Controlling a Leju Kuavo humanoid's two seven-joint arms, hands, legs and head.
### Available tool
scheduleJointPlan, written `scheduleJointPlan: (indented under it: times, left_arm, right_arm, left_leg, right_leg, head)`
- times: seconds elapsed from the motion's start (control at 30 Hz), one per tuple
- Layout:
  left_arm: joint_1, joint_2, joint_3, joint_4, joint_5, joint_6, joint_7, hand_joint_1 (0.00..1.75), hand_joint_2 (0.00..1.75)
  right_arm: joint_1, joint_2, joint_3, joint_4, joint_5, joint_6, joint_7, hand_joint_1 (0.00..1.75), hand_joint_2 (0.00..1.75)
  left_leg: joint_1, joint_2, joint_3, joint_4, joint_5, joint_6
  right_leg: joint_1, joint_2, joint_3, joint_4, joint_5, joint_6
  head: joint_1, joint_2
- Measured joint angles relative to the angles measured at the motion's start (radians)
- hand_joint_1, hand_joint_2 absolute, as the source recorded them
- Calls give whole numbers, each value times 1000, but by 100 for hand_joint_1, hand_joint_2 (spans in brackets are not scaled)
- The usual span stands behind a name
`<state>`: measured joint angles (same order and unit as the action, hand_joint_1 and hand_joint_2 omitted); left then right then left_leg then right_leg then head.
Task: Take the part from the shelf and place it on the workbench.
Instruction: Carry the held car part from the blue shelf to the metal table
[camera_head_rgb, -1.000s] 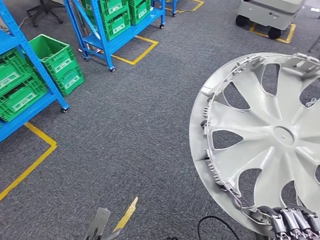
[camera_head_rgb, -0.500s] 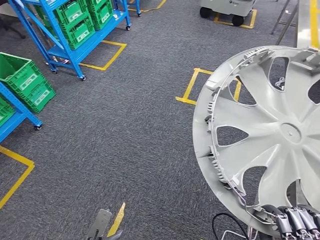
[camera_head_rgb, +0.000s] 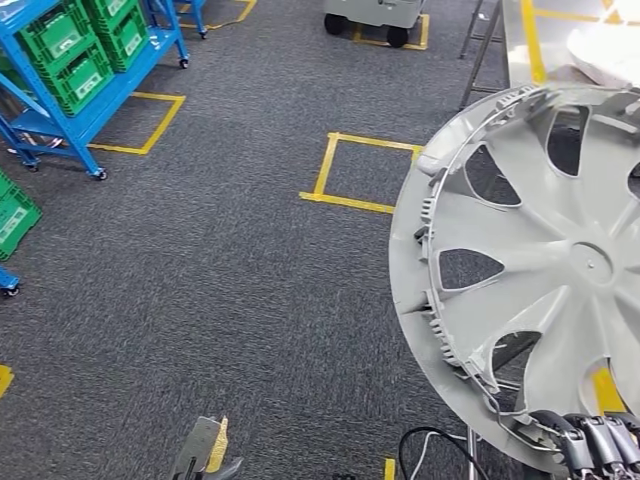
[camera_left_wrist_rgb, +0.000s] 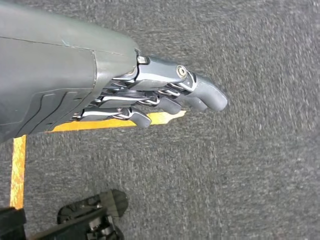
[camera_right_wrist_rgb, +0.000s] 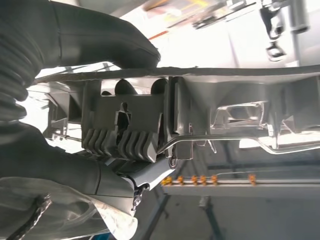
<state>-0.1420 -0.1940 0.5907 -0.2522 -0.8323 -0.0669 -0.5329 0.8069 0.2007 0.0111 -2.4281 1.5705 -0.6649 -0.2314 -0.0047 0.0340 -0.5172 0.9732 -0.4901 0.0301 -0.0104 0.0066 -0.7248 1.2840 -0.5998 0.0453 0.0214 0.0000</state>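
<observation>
The part is a large silver wheel cover (camera_head_rgb: 543, 270) with spokes and cut-outs, held upright at the right of the head view. My right hand (camera_head_rgb: 592, 440) grips its lower rim, fingers curled over the edge. In the right wrist view the thumb (camera_right_wrist_rgb: 105, 37) and fingers clamp the rim's clipped edge (camera_right_wrist_rgb: 124, 130). My left hand (camera_left_wrist_rgb: 166, 92) hangs over the grey carpet with fingers straight and nothing in it. The workbench (camera_head_rgb: 521, 40) with yellow tape shows at the top right, behind the cover.
Blue shelves (camera_head_rgb: 83, 110) with green crates (camera_head_rgb: 64, 45) stand at the far left. Yellow tape squares (camera_head_rgb: 362, 170) mark the carpet. A white wheeled cart (camera_head_rgb: 373, 15) stands at the top. Another pale part (camera_head_rgb: 607, 50) lies on the workbench.
The whole view has swung to the right: shelves slid left and the workbench came in at the top right. The wheel cover stays in my right hand.
</observation>
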Motion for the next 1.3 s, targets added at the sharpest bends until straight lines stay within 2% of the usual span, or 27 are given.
scheduleJointPlan:
  times: [0.03, 0.1, 0.17, 0.2, 0.27, 0.33, 0.37, 0.43, 0.47, 0.5, 0.53, 0.57, 0.63, 0.7, 0.73, 0.77, 0.8, 0.83, 0.9, 0.93, 1.0, 1.03, 1.07, 1.1, 1.17, 1.2, 1.3]
  left_arm:
    - [-1, 0, 0, 0, -1, 0, 0, 0, 175]
    - [-2, -1, 0, 0, -2, -1, 0, 0, 175]
    - [-4, -1, 0, 0, -2, -2, 0, 0, 175]
    - [-5, 0, 0, 0, -2, -2, 0, 0, 175]
    - [-6, -1, 0, 0, -2, -2, -1, 0, 175]
    - [-8, -1, 0, 0, -2, -2, -1, 0, 175]
    - [-8, -2, 0, 0, -2, -2, -1, 0, 175]
    - [-4, -1, 0, 0, -2, -2, -2, 0, 175]
    - [-1, -1, 0, 0, -2, -2, -2, 0, 175]
    - [2, 0, 0, 0, -2, -2, -2, 0, 175]
    - [2, 0, 0, 0, -2, -2, -2, 0, 175]
    - [2, 0, 0, 0, -2, -2, -2, 0, 175]
    - [1, 1, 0, 0, -2, -2, -2, 0, 175]
    - [0, 2, 0, 0, -3, -1, -3, 0, 175]
    - [-1, 2, 0, 0, -4, -1, -3, 0, 175]
    - [-1, 2, 0, 0, -4, -1, -4, 0, 175]
    - [-3, 2, 0, 0, -4, 0, -4, 0, 175]
    - [-4, 1, 0, 0, -4, 0, -6, 0, 175]
    - [-4, -1, 0, 0, -5, -1, -8, 0, 175]
    - [-2, -1, 0, 0, -6, -1, -10, 0, 175]
    - [2, 0, 0, 0, -7, -2, -12, 0, 175]
    - [2, 0, 0, 0, -8, -3, -14, 0, 175]
    - [1, -1, -1, 0, -9, -3, -15, 0, 175]
    - [0, -2, -1, 0, -10, -3, -17, 0, 175]
    - [-2, -3, -1, 0, -11, -3, -20, 0, 175]
    - [-3, -3, -1, 0, -12, -3, -22, 0, 175]
    - [-6, -4, -2, 0, -12, -3, -26, 0, 175]
  right_arm:
    - [0, 0, 0, 0, 0, 0, 0, 175, 175]
    - [-1, 0, 0, 0, 0, 0, 1, 175, 175]
    - [-1, 0, 0, -1, 0, 0, 1, 175, 175]
    - [-1, 0, 0, -2, 0, 0, 1, 175, 175]
    - [0, 0, 1, -4, 0, 0, 1, 175, 175]
    - [1, 0, 1, -7, -1, 0, 2, 175, 175]
    - [1, 0, 2, -8, 0, 0, 3, 175, 175]
    - [0, 0, 3, -9, 0, 0, 3, 175, 175]
    - [0, 0, 4, -9, 0, 0, 3, 175, 175]
    - [0, 0, 4, -9, 0, 0, 3, 175, 175]
    - [0, 0, 4, -9, 0, 0, 3, 175, 175]
    - [0, 0, 4, -9, 0, 0, 3, 175, 175]
    - [0, 0, 5, -9, 0, 0, 4, 175, 175]
    - [-1, 0, 6, -10, 0, 0, 4, 175, 175]
    - [-1, 0, 7, -10, 0, 0, 5, 175, 175]
    - [0, 0, 7, -10, 0, 0, 6, 175, 175]
    - [1, 0, 7, -10, 0, 0, 6, 175, 175]
    - [1, 0, 7, -11, 0, 0, 7, 175, 175]
    - [-1, 0, 7, -13, 0, 0, 8, 175, 175]
    - [-2, 0, 7, -13, 0, 0, 8, 175, 175]
    - [-2, 0, 7, -12, 0, 0, 9, 175, 175]
    - [-2, 0, 7, -12, 0, 0, 10, 175, 175]
    - [-2, 0, 7, -12, 0, 0, 10, 175, 175]
    - [-2, 0, 7, -13, 0, 0, 10, 175, 175]
    - [-3, 0, 7, -13, 0, 0, 11, 175, 175]
    - [-3, 0, 7, -14, 0, 0, 11, 175, 175]
    - [-1, 0, 8, -15, 0, 0, 13, 175, 175]
  left_leg:
    - [0, 13, 1, 0, -1, -2]
    - [1, 36, 5, 2, -6, -9]
    - [-4, 54, 8, 8, -13, -19]
    - [-6, 61, 9, 10, -15, -24]
    - [-6, 75, 12, 13, -19, -33]
    - [-1, 51, 3, 43, -48, -43]
    - [2, 26, -15, 87, -77, -48]
    - [4, -16, -75, 223, -146, -50]
    - [5, -23, -103, 282, -165, -50]
    - [5, -26, -119, 311, -164, -47]
    - [4, -29, -117, 301, -143, -44]
    - [4, -35, -97, 252, -105, -39]
    - [5, -79, -39, 114, -33, -29]
    - [5, -115, -7, 34, -11, -23]
    - [4, -114, -5, 26, -14, -21]
    - [4, -105, -4, 20, -13, -19]
    - [5, -93, -3, 14, -8, -16]
    - [6, -81, -2, 7, -3, -11]
    - [7, -53, 0, -1, 2, -4]
    - [6, -38, -2, -1, 3, -3]
    - [4, -8, -3, 0, 2, -2]
    - [4, 6, -3, 0, 1, -3]
    - [4, 19, -2, 0, 0, -5]
    - [4, 30, 0, 1, -2, -8]
    - [-1, 49, 3, 5, -8, -17]
    - [-3, 57, 4, 7, -10, -22]
    - [-3, 73, 6, 11, -14, -36]
  right_leg:
    - [-3, -5, 17, -27, 21, 4]
    - [-6, -38, 95, -164, 78, 8]
    - [-5, -68, 154, -264, 104, -1]
    - [-3, -72, 161, -275, 103, -9]
    - [-2, -51, 160, -274, 107, -24]
    - [-4, -31, 157, -276, 111, -37]
    - [-6, -21, 157, -278, 114, -43]
    - [-4, 0, 153, -277, 117, -49]
    - [-3, 13, 152, -277, 118, -51]
    - [-1, 27, 152, -277, 118, -52]
    - [0, 41, 153, -277, 119, -52]
    - [1, 54, 154, -277, 120, -52]
    - [2, 78, 154, -276, 122, -49]
    - [0, 99, 145, -274, 127, -40]
    - [-1, 110, 140, -275, 130, -33]
    - [-3, 120, 133, -277, 134, -26]
    - [-3, 112, 126, -274, 132, -21]
    - [-1, 90, 116, -258, 120, -17]
    - [1, 29, 72, -164, 62, -11]
    - [0, 11, 42, -95, 26, -7]
    - [-2, 1, 1, 2, -8, 0]
    - [-3, -2, 6, -1, 2, 3]
    - [-3, -9, 34, -45, 28, 4]
    - [-3, -25, 78, -120, 61, 5]
    - [1, -58, 154, -250, 99, -3]
    - [3, -66, 172, -280, 104, -10]
    - [4, -41, 170, -285, 106, -31]
  head:
    - [0, 0]
    - [0, 0]
    - [-1, 0]
    - [-2, 0]
    - [-3, 0]
    - [-5, 0]
    - [-6, 0]
    - [-8, 0]
    - [-8, 0]
    - [-8, 0]
    - [-8, 0]
    - [-8, 0]
    - [-7, 0]
    - [-7, 0]
    - [-8, 0]
    - [-7, 0]
    - [-7, 0]
    - [-5, 0]
    - [1, 0]
    - [4, 0]
    - [5, 0]
    - [5, 0]
    - [5, 0]
    - [5, 0]
    - [4, 0]
    - [4, 0]
    - [3, 0]
